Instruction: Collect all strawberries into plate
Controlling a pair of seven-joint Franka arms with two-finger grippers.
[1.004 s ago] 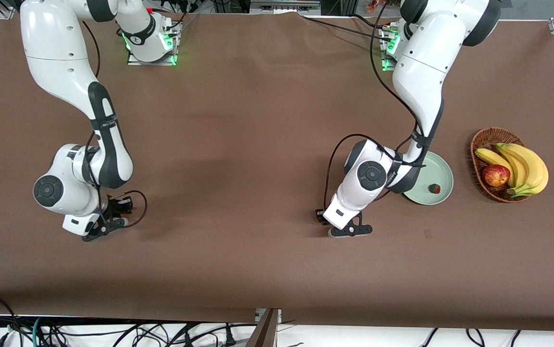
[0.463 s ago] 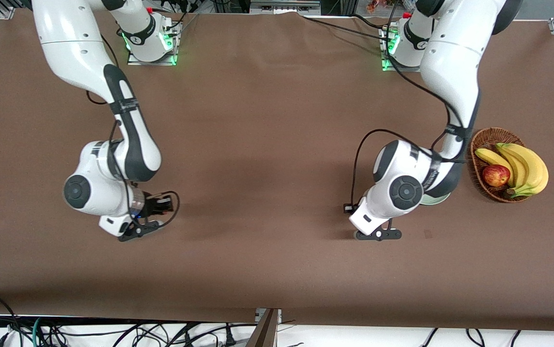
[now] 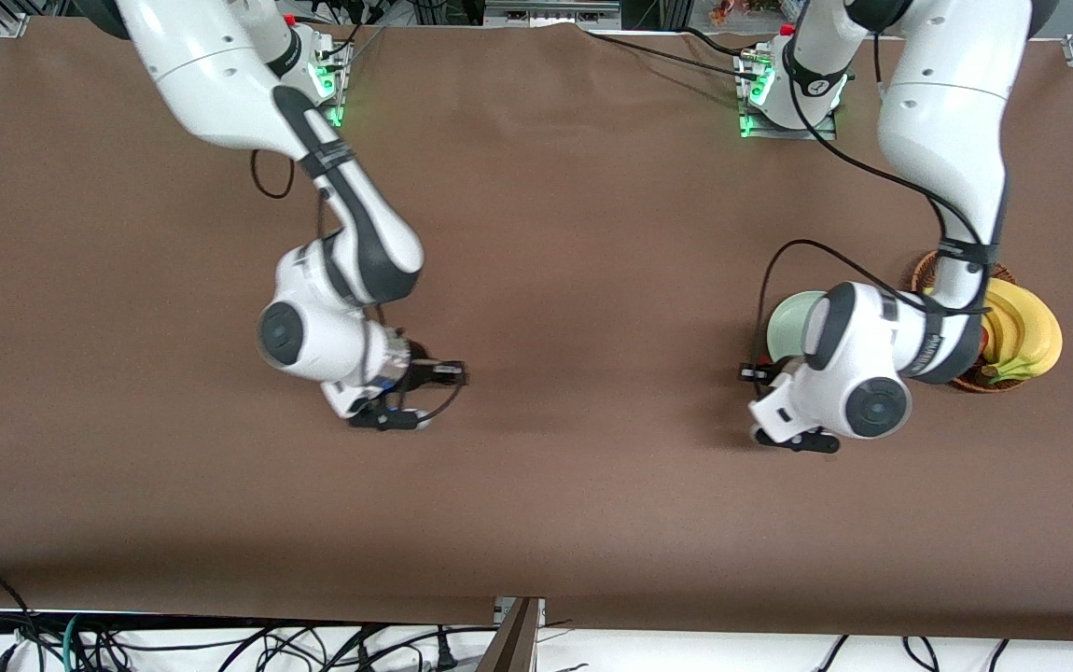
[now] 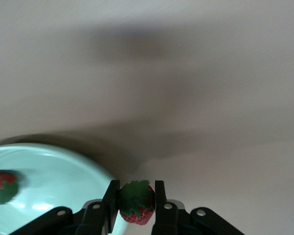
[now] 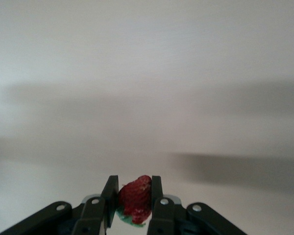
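We see each arm's jaws pinched shut on a strawberry: the left's (image 4: 135, 201) leafy-green and red beside the mint plate (image 4: 59, 181), the right's (image 5: 135, 198) glossy red.

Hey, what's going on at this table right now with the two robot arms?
Both arms are carrying strawberries toward the plate. The left gripper is shut on a strawberry just beside the plate's rim, and one strawberry already lies in the plate. The right gripper is shut on another strawberry over bare table near the middle. A wicker basket of bananas sits beside the plate, toward the left arm's end.
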